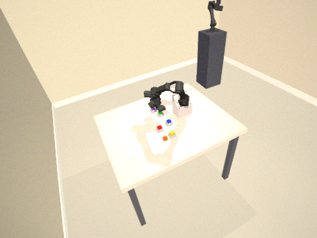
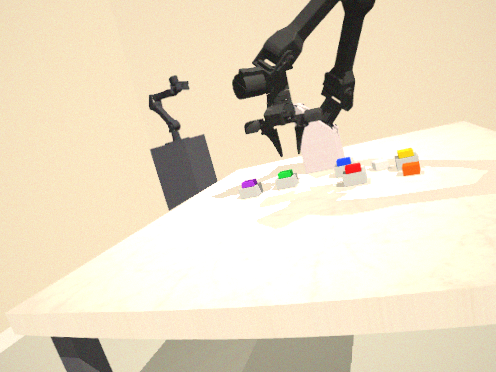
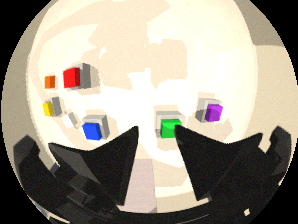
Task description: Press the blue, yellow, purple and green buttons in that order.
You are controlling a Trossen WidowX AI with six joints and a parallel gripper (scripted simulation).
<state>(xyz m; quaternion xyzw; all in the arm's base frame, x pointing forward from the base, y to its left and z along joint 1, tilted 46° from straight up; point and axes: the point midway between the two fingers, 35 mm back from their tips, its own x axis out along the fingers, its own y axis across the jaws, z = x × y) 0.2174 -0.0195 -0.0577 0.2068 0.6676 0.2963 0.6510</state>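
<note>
Five buttons on grey bases sit on the white table (image 1: 208,128) (image 2: 250,260). The green button (image 1: 160,112) (image 2: 285,174) (image 3: 170,127) has the purple button (image 1: 153,109) (image 2: 249,183) (image 3: 213,112) beside it. The blue button (image 1: 169,121) (image 2: 343,161) (image 3: 93,129) and the yellow button (image 1: 172,132) (image 2: 405,152) (image 3: 48,107) lie farther along. My gripper (image 1: 156,107) (image 2: 288,150) (image 3: 156,131) is open and empty. It hangs a little above the green button, not touching it.
A red button (image 1: 159,128) (image 2: 353,168) (image 3: 72,78) stands near the blue one. An orange block (image 1: 165,138) (image 2: 411,168) (image 3: 49,82) lies by the yellow button. The arm's pale base box (image 1: 182,110) (image 2: 320,150) stands behind the buttons. A dark pedestal (image 1: 211,57) (image 2: 182,167) stands off the table.
</note>
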